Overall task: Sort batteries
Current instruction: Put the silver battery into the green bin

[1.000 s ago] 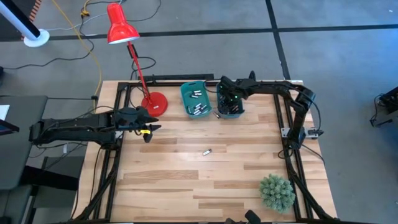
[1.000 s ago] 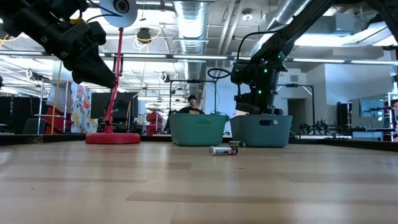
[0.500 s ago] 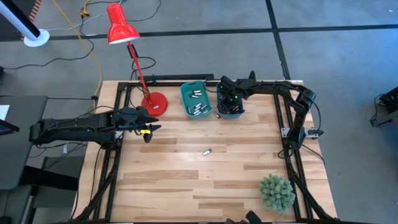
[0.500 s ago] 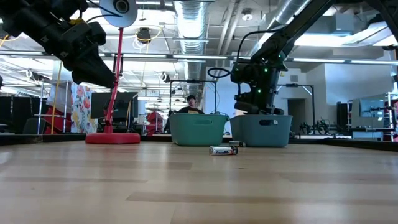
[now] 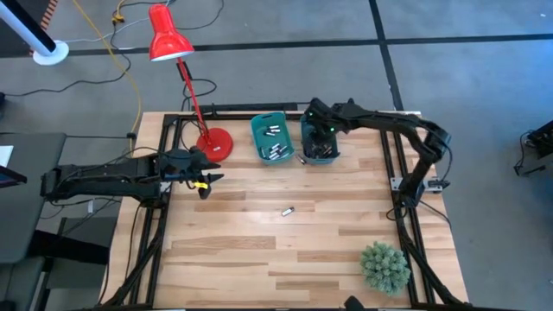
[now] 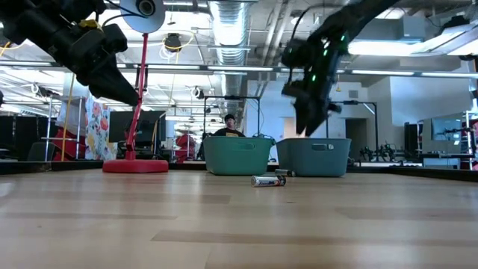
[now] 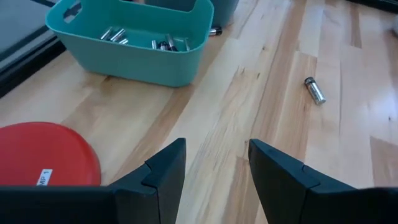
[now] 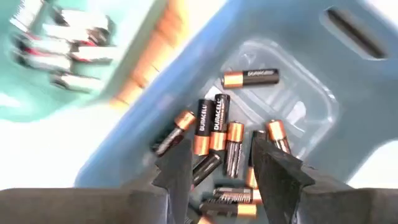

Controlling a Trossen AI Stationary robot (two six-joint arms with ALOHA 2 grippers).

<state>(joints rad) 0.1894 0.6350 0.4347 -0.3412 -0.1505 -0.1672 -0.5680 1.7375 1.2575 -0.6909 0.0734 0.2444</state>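
Observation:
Two bins stand side by side at the table's far edge. The teal bin (image 5: 271, 138) holds silvery batteries (image 7: 163, 43). The darker blue bin (image 5: 321, 149) holds black-and-copper batteries (image 8: 217, 127). My right gripper (image 8: 221, 174) hangs open above the blue bin, fingers pointing steeply down, nothing between them. One loose battery (image 5: 288, 211) lies on its side mid-table, and another (image 7: 214, 30) lies close to the bins. My left gripper (image 7: 216, 167) waits open at the table's left, raised off the wood.
A red desk lamp's round base (image 5: 214, 142) stands left of the teal bin, its head out over the far left corner. A green plant (image 5: 384, 266) sits at the near right. Black frame rails (image 5: 393, 173) run along the table's sides. A person (image 6: 230, 124) is visible far behind the bins.
My right gripper has risen straight up out of the blue bin and now hangs clear above its rim. The batteries on the table and the bins have stayed where they were.

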